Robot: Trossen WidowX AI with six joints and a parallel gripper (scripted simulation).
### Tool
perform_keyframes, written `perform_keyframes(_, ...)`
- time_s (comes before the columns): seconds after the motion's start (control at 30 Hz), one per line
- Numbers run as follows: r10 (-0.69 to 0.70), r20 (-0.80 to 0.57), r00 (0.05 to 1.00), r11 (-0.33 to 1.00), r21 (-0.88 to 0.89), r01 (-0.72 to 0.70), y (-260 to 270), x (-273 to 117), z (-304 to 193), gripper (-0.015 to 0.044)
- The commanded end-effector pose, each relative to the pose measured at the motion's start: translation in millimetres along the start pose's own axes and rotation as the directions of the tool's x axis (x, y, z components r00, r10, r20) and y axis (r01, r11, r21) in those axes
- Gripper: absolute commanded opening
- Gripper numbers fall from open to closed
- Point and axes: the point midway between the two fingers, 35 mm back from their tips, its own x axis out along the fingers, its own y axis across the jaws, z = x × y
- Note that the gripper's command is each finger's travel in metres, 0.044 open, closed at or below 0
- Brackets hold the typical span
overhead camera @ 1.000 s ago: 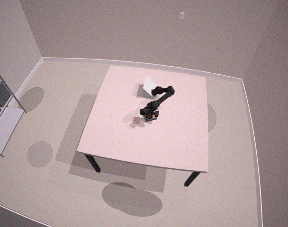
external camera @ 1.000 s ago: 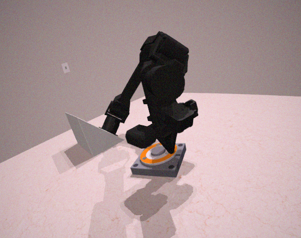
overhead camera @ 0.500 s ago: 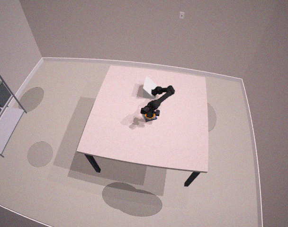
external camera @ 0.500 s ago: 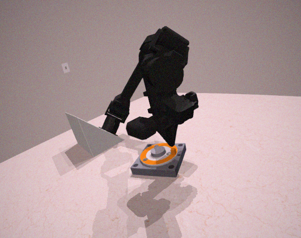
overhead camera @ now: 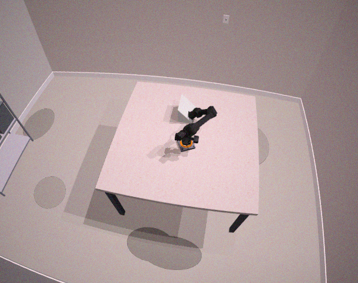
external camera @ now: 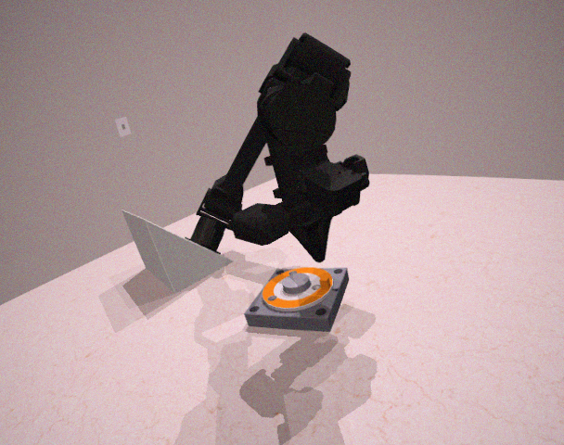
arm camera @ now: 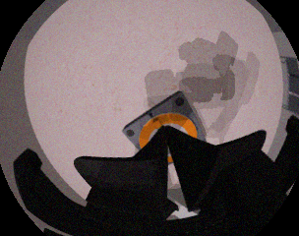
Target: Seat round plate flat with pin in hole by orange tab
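The round plate (overhead camera: 186, 146) (external camera: 283, 302) (arm camera: 189, 126), an orange ring with a pale centre, sits around the grey post (external camera: 296, 282) on the dark grey base (overhead camera: 189, 149) (external camera: 287, 322) (arm camera: 161, 109). Its raised orange tab (external camera: 326, 280) is at the right in the exterior view, with a small hole (external camera: 315, 287) beside it. A pale rim shows along the plate's front. I cannot tell whether the plate is fully flat or the pin is in the hole. My gripper (external camera: 319, 259) (arm camera: 165, 130) is shut and empty; its tips appear above the plate and base, apart from them, and hide part of the plate in the wrist view.
A pale angled panel (overhead camera: 184, 107) (external camera: 176, 259) stands near the arm's foot on the pink table (overhead camera: 173, 179) (external camera: 464, 311). The arm reaches over the base from behind in the exterior view. Its shadows fall across the table in front of the base.
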Motion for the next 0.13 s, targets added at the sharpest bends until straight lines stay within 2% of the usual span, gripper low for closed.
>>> perform_keyframes(0.0,0.001,0.000,1.000,1.000,0.005,-0.001,0.1,0.7,-0.2,0.0000)
perform_keyframes(0.1,0.001,0.000,1.000,1.000,0.005,-0.001,0.1,0.7,-0.2,0.0000)
